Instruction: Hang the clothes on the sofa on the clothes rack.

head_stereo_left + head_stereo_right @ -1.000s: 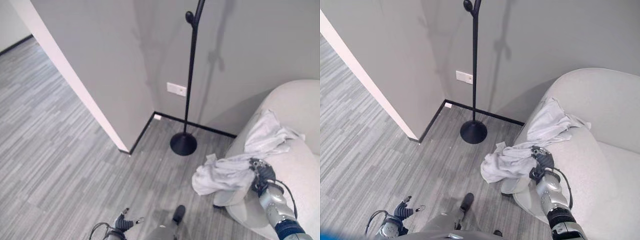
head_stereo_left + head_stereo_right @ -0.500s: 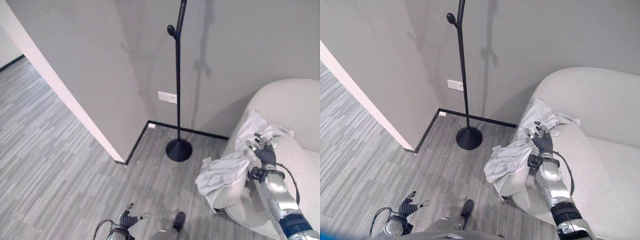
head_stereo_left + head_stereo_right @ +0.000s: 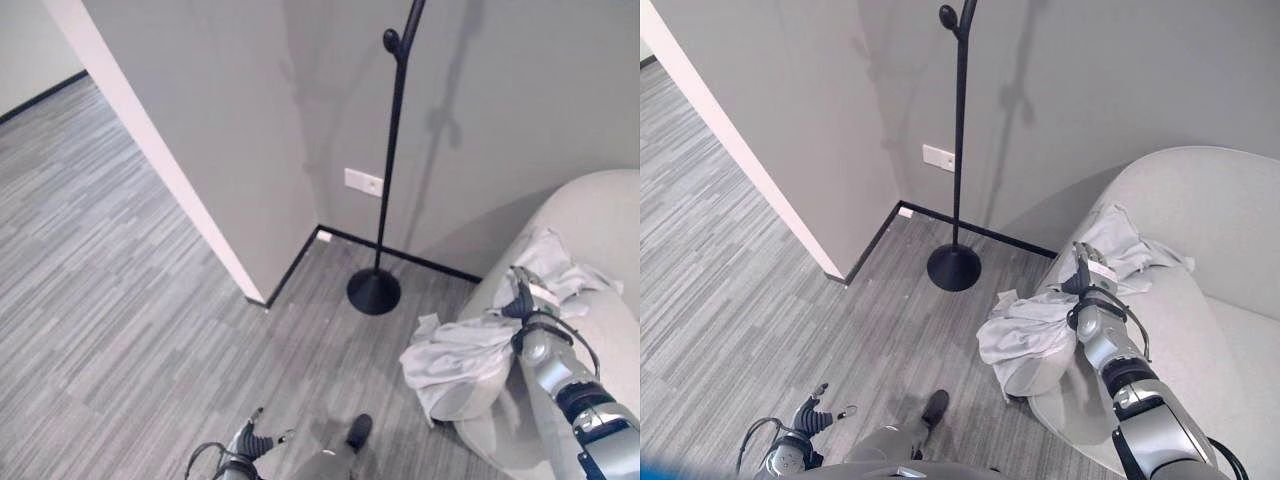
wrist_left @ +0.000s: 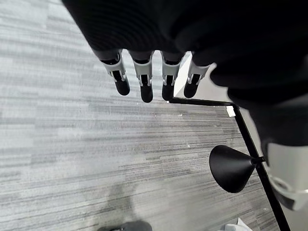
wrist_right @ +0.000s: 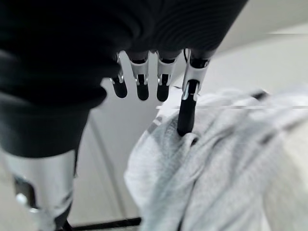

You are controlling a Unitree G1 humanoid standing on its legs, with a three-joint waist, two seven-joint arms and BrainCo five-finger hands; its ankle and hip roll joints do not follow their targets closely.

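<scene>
- The sofa (image 3: 1230, 230), pale and rounded, carries the clothes on its arm; a rounded, smooth arm gives little hold, so any tug could send the whole heap sliding to the floor (image 3: 130, 300).
- The clothes (image 3: 1040, 330), a light grey garment, lie over the sofa arm with one end bunched higher up and the other hanging down the front towards the floor. In my judgement the hanging part is the main risk: lifted from one point, it could drag or catch under the sofa.
- The clothes rack (image 3: 392, 150), a thin black pole on a round base, stands by the wall well apart from the sofa. A garment swung onto it could tip it or miss the hook.
- The right hand (image 3: 1087, 275) rests at the cloth with its fingers (image 5: 186, 103) fairly straight, one dark tip poked into a fold, nothing clamped. A lift from here would likely slip free.
- The left hand (image 4: 144, 79) hangs low over the floor, fingers straight and apart, holding nothing.
</scene>
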